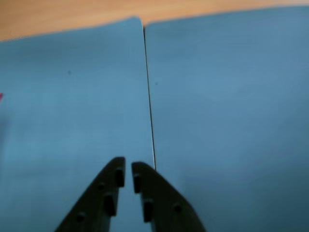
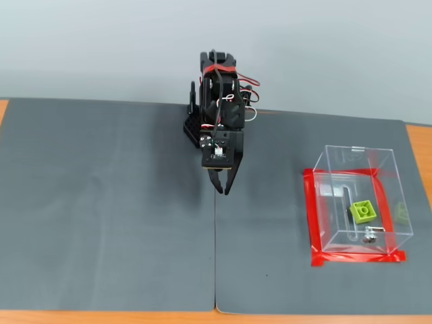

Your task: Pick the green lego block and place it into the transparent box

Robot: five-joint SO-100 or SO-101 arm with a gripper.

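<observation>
The green lego block [image 2: 363, 210] lies flat, hollow underside up, on the floor inside the transparent box [image 2: 335, 226], at the right of the fixed view. A fainter green patch [image 2: 402, 213] shows at the box's right wall; I cannot tell whether it is a reflection. My gripper [image 2: 221, 187] hangs fingers down from the folded arm at the back centre, well left of the box, shut and empty. In the wrist view the gripper [image 1: 128, 166] shows its two dark fingers nearly touching above bare mat. Block and box are out of the wrist view.
Two dark grey mats cover the table and meet at a seam [image 2: 214, 263] that runs under the gripper. A red tape square [image 2: 312, 223] frames the box. Wooden table shows at the edges [image 2: 418, 145]. The arm's base [image 2: 196, 125] stands at the back.
</observation>
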